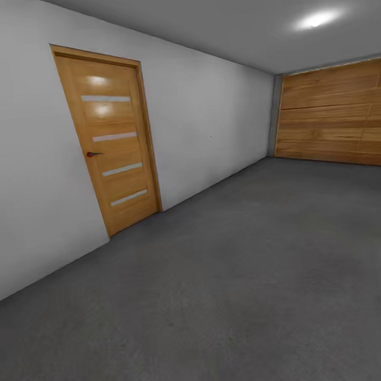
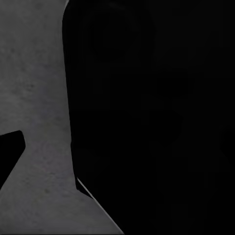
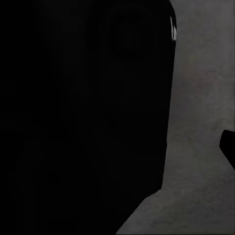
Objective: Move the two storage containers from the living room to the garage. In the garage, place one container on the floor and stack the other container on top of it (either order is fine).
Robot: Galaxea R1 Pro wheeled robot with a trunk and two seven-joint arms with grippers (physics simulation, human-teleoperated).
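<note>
Garage: bare grey floor, slit-glass door on the white wall, panelled door beyond, no container here; wrist views mostly dark, end effector state impossible to tell; risk, I'd judge, is base clipping wall or door on turning.

Door left, panelled door ahead

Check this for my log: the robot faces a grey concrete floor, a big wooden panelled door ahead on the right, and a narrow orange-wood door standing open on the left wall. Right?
Not quite. The head view shows the narrow orange-wood door shut in its frame, not open. The rest holds: grey concrete floor, big wooden panelled door ahead on the right.
</note>
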